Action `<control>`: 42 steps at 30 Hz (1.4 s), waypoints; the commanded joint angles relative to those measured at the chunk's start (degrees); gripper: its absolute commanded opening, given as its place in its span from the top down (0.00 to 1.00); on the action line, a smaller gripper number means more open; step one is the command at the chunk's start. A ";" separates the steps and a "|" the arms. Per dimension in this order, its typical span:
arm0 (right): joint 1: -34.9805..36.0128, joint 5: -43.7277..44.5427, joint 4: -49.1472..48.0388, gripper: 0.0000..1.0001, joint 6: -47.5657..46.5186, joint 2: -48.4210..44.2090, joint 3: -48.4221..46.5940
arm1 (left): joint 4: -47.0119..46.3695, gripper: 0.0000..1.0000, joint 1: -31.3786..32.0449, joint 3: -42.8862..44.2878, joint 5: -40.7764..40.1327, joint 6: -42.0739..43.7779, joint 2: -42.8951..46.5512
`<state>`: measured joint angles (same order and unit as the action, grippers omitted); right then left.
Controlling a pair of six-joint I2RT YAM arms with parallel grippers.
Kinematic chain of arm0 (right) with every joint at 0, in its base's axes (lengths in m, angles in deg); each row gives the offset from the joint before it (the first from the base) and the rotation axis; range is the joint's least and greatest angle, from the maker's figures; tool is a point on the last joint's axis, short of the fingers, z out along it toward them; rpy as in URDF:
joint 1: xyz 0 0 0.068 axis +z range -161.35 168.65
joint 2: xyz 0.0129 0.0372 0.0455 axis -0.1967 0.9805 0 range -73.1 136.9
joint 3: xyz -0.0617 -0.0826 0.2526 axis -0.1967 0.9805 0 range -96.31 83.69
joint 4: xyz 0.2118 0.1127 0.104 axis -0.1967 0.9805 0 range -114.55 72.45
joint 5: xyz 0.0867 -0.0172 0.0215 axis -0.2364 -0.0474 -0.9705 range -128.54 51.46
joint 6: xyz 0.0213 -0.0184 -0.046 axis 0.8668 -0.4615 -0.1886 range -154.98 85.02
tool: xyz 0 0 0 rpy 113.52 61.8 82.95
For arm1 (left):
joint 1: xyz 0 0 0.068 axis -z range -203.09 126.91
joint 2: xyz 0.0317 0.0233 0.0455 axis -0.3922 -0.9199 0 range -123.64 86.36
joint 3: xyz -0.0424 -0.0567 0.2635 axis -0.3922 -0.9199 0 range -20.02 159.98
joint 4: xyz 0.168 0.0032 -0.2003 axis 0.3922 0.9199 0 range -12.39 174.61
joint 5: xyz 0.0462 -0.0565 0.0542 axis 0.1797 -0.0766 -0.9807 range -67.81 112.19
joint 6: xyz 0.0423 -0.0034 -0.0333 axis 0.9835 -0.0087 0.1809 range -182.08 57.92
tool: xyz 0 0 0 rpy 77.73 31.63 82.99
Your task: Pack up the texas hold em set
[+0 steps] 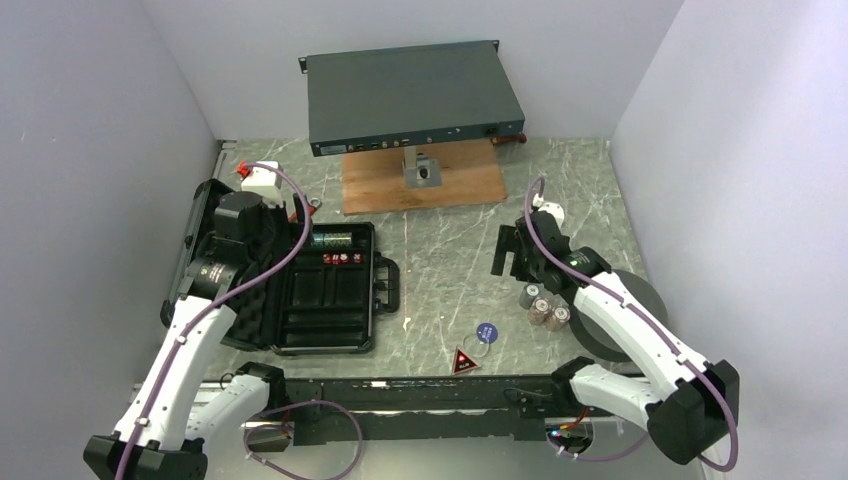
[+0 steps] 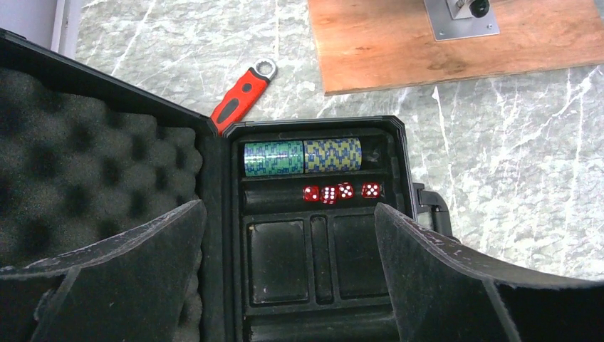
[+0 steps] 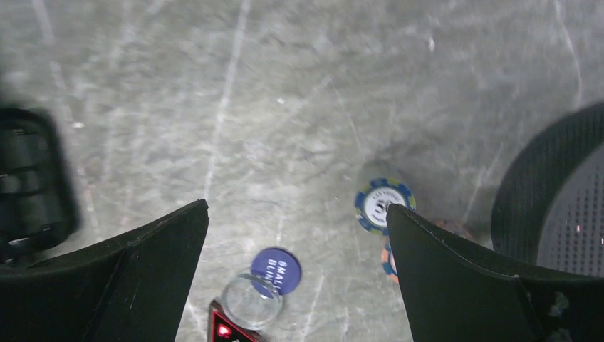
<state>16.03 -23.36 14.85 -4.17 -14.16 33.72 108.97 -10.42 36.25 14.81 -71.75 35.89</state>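
The black case (image 1: pixel 385 285) lies open at the left, foam lid (image 2: pixel 85 178) folded out. Its tray (image 2: pixel 313 256) holds two chip stacks lying on their sides (image 2: pixel 303 157) and several red dice (image 2: pixel 340 192). My left gripper (image 2: pixel 288 206) hovers open and empty over the tray. On the table to the right stand short chip stacks (image 1: pixel 545 308), one blue-rimmed (image 3: pixel 384 205). The blue disc (image 3: pixel 276 270) partly overlaps a clear disc (image 3: pixel 251 300) beside the red triangle marker (image 3: pixel 226 329). My right gripper (image 3: pixel 298 208) is open and empty above them.
A big grey rack unit (image 1: pixel 410 95) stands on a post over a wooden board (image 1: pixel 420 180) at the back. A red wrench (image 2: pixel 242 96) lies behind the case. A thick dark round disc (image 3: pixel 548 214) sits right of the chip stacks, under my right arm.
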 commanded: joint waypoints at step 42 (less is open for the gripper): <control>-9.81 -2.51 -3.85 0.36 3.12 7.53 9.44 | 0.10 0.05 0.73 2.31 -4.03 1.50 1.43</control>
<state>6.35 -25.22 12.18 -0.52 -7.06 43.27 109.67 -9.88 36.25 12.30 -70.73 36.00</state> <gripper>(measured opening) 0.668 0.950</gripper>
